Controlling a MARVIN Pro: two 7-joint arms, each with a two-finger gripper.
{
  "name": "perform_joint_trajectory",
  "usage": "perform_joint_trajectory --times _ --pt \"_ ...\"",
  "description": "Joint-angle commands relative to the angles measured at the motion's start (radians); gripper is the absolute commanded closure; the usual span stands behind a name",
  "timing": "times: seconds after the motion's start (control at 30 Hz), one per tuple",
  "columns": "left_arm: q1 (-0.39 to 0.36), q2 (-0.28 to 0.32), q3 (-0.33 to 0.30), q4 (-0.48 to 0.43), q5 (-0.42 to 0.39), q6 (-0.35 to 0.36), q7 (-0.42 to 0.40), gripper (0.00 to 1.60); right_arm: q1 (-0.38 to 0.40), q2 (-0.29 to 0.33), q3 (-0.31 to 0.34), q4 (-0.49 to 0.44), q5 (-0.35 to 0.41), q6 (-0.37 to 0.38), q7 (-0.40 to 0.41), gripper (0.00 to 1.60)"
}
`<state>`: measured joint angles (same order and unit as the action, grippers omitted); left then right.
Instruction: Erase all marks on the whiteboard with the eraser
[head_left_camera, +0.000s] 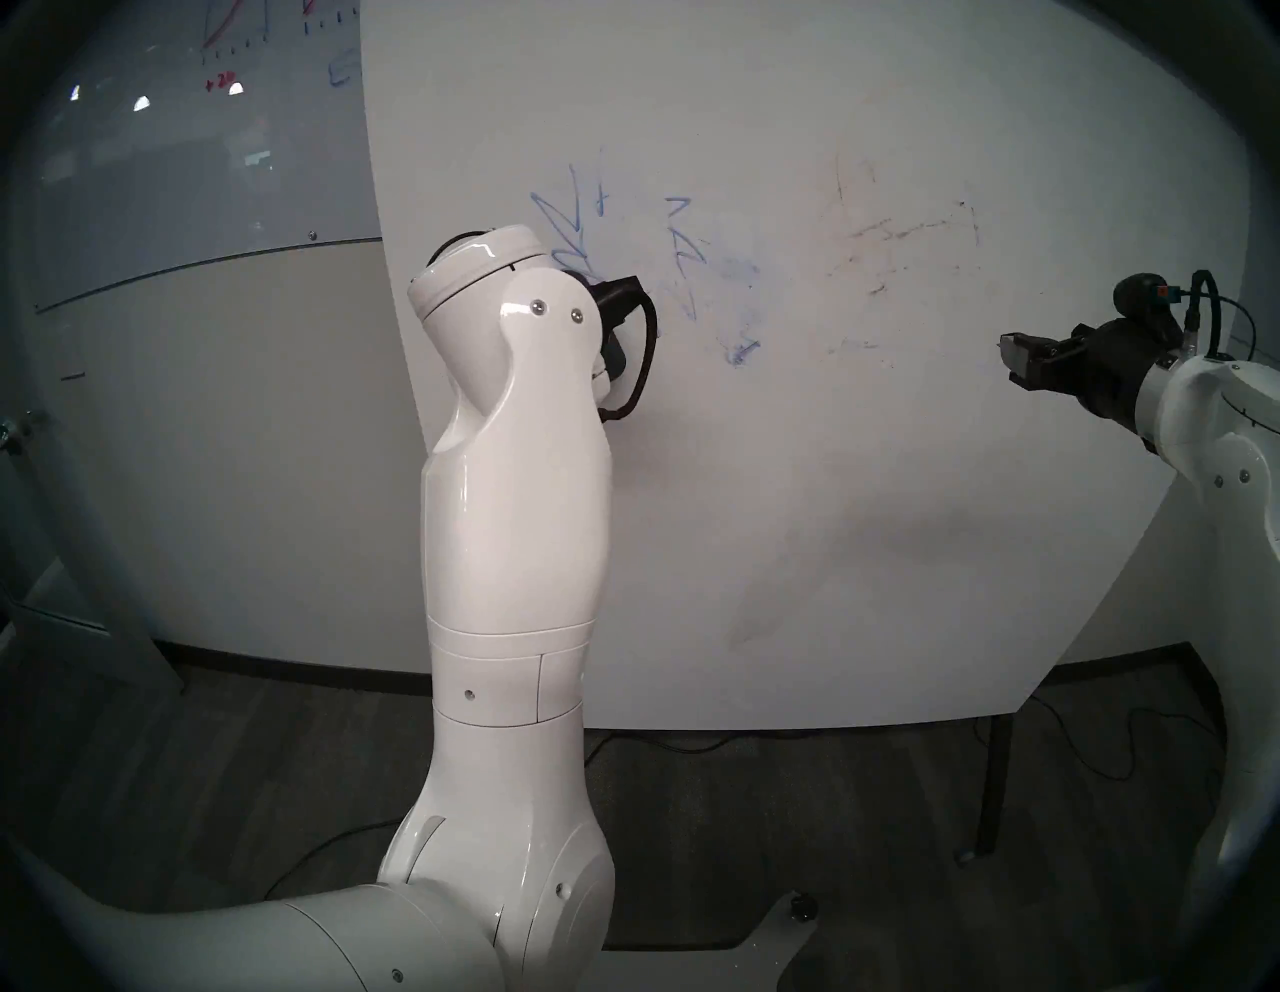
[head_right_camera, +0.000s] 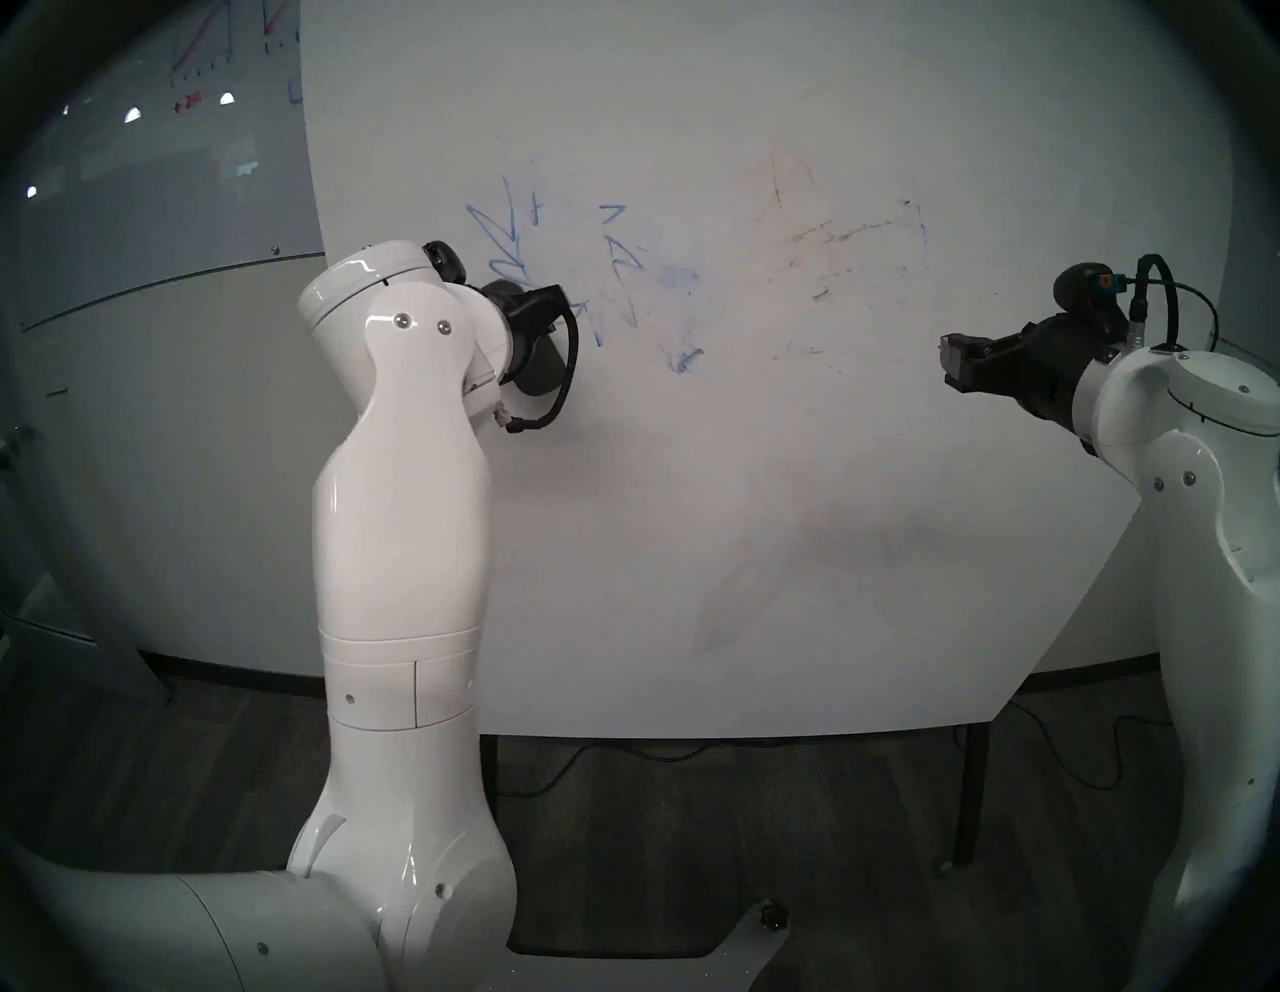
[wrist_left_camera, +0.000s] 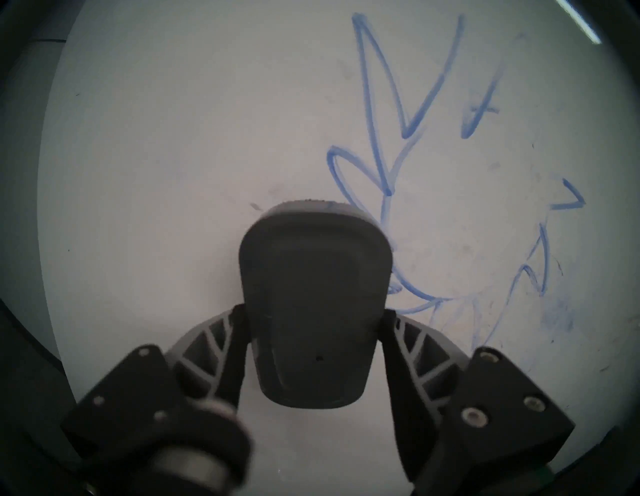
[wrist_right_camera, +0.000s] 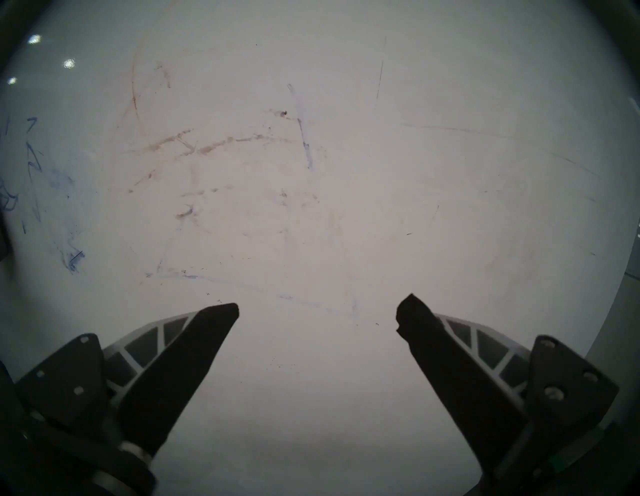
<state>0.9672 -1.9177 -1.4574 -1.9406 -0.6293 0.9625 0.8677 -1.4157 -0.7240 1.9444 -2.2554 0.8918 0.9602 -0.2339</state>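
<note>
The whiteboard (head_left_camera: 831, 499) stands upright in front of me. Blue spiky marks (head_left_camera: 571, 228) (wrist_left_camera: 381, 104) sit at its upper left, with a blue smudge (head_left_camera: 741, 350) below them. Faint brownish streaks (head_left_camera: 900, 235) (wrist_right_camera: 207, 149) lie further right. My left gripper (wrist_left_camera: 314, 315) is shut on the dark grey eraser (wrist_left_camera: 315, 263), which lies flat against the board at the left edge of the blue lines. In the head views my left forearm hides most of that gripper (head_right_camera: 533, 312). My right gripper (wrist_right_camera: 317, 308) (head_left_camera: 1015, 357) hangs open and empty at the right, facing the board.
A glossy grey glass board (head_left_camera: 173, 138) with red and blue graph scribbles hangs on the wall to the left. The whiteboard's dark stand leg (head_left_camera: 994, 783) and loose cables (head_left_camera: 1108, 748) are on the floor below.
</note>
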Motion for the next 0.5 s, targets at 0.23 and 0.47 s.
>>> perform_joint_trajectory --times 0.23,0.47 --pt "-0.166 -0.040 -0.034 0.080 0.002 -0.003 0.093 1.60 0.008 0.004 0.003 -0.005 -0.001 -0.005 0.000 0.00" --pt "-0.193 -0.036 -0.011 0.097 0.024 -0.003 0.071 1.60 0.008 0.003 0.003 -0.005 -0.001 -0.005 0.000 0.00"
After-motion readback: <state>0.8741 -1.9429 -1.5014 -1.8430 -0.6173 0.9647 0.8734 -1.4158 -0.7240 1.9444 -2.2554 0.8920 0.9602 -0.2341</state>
